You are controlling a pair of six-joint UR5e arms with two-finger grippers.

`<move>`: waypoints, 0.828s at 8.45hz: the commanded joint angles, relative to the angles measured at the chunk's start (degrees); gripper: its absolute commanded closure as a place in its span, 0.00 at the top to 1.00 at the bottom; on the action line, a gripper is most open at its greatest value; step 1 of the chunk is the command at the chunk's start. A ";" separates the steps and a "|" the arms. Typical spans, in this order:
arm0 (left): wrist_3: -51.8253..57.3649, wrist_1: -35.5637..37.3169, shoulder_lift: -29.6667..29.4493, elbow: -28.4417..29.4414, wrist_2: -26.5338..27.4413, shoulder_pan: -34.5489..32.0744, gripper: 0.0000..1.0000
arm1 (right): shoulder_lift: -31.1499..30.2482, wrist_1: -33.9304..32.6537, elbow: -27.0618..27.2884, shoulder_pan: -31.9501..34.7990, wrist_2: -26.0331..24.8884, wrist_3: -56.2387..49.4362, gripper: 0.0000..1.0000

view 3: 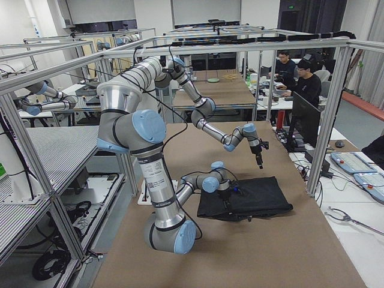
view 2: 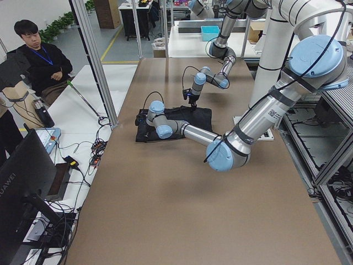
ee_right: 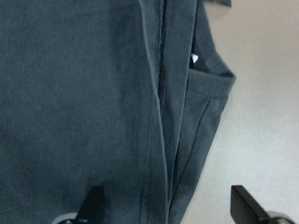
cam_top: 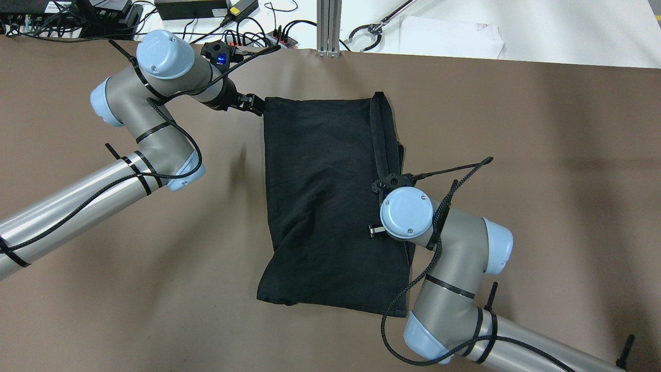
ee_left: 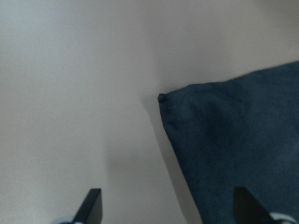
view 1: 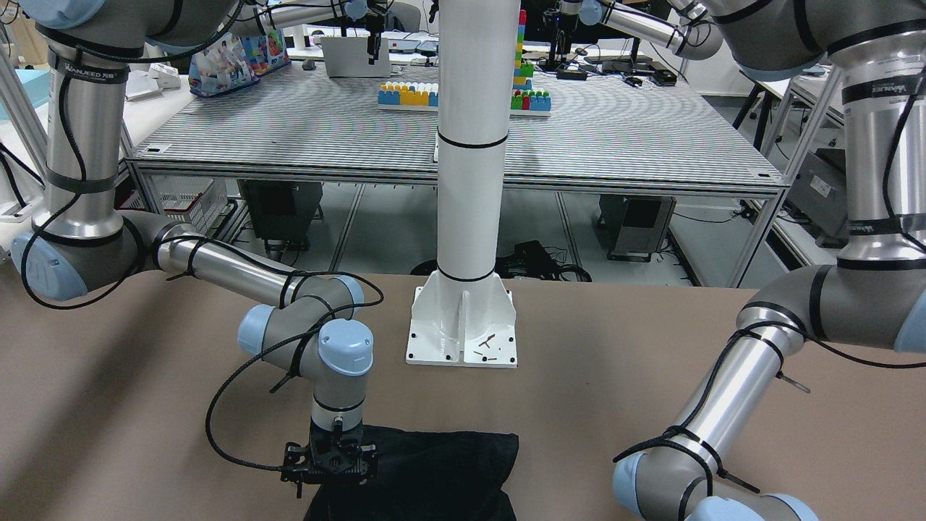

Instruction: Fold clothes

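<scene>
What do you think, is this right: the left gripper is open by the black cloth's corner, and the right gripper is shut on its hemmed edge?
No. The right gripper is open, not shut: the right wrist view shows its fingers spread wide above the black cloth's hemmed edge.

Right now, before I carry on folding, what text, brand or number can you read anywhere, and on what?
"HUAWEI": on the back of the black flat monitor, exterior left view.
"WANJEED", roughly: on the black band around the grey right arm; characters after it are too small.
Small white tag on the plain black rectangular cloth: too blurred to read.
</scene>
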 commanded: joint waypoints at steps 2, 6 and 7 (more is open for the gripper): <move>0.05 0.00 -0.20 0.00 -0.09 0.09 1.00 | 5.33 0.34 -8.11 3.53 0.25 -3.59 0.95; 0.05 0.09 -0.20 0.09 0.00 0.09 1.00 | 3.85 -0.10 -8.20 7.65 0.60 -7.89 0.95; 0.05 0.09 -0.20 0.09 -0.09 0.09 1.00 | 2.10 0.07 -8.20 8.88 0.60 -9.91 0.95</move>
